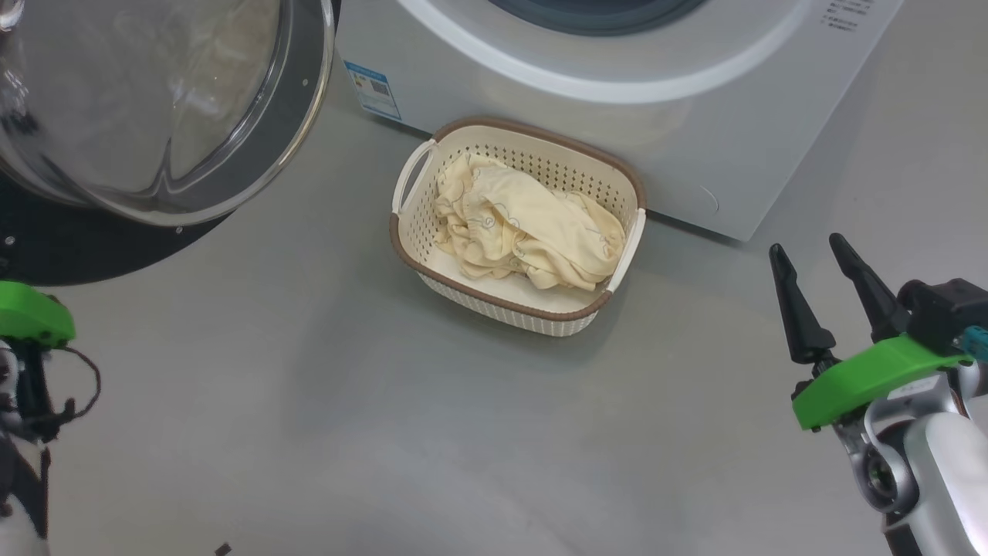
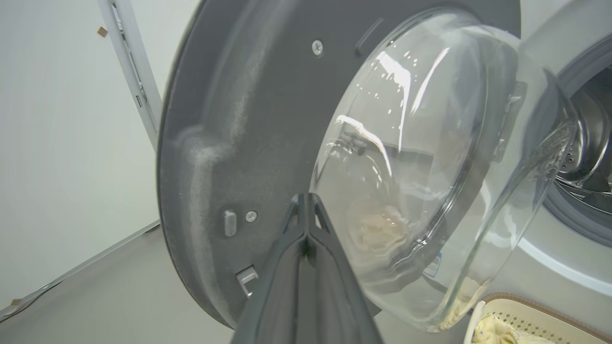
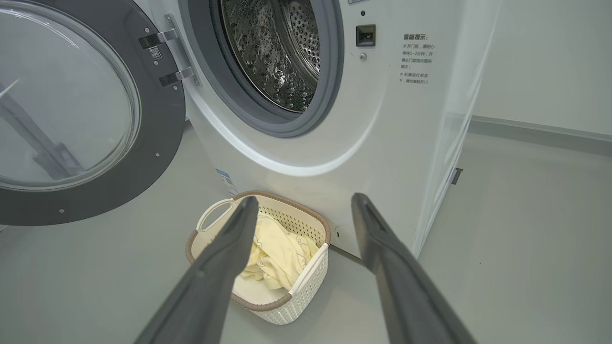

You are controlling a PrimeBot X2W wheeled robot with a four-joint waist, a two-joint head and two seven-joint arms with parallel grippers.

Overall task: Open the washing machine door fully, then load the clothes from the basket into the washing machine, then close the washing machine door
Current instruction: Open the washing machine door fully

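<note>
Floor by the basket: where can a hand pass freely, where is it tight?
Bare floor between the basket and the right gripper, and between basket and open door. Tight: the basket's far side, close against the washing machine.

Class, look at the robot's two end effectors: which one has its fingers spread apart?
The right end effector: its dark fingers stand wide apart, toward the basket; the left end effector has them pressed together before the washing machine door.

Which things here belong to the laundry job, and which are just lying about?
Job: washing machine, its open door, basket, clothes.
Lying about: small dark scrap, white frame post.
</note>
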